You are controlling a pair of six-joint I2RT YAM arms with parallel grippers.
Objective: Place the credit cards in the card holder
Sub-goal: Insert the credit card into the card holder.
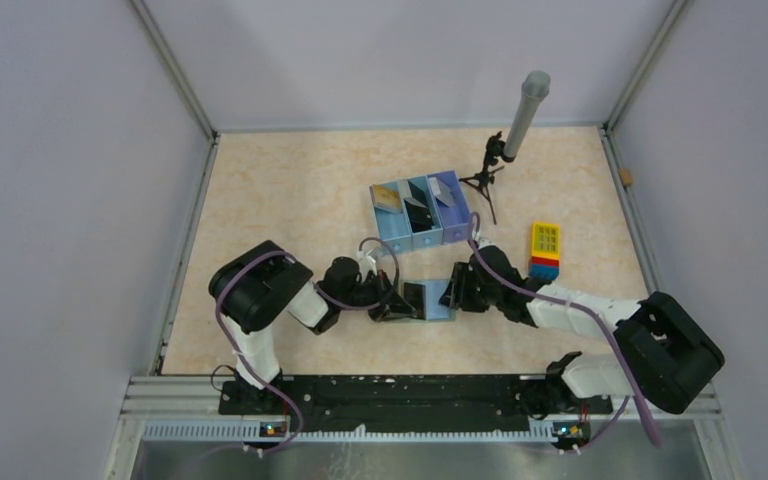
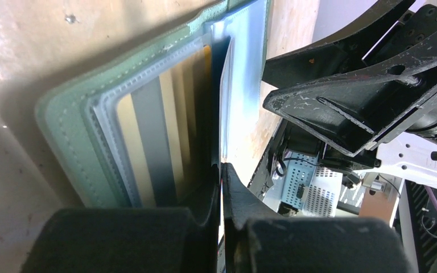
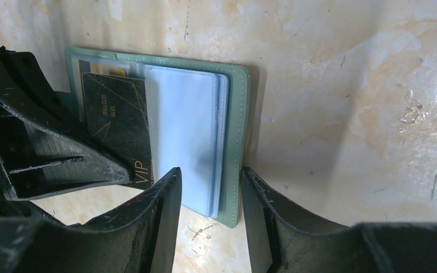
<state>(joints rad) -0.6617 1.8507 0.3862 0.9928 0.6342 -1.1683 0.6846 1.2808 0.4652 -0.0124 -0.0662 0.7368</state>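
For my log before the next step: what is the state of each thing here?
card holder: open, black card on its left half
left gripper: shut on the black card's edge
right gripper: open, astride the card holder's right half
blue tray: holds cards

"VIP" on the dark card in the card holder; finer print seemingly unreadable

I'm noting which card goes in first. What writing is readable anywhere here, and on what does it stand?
"VIP": gold letters at the corner of the dark card lying in the card holder.
A fine gold line of print along the same card: too small to read.
Nothing else readable in any view.
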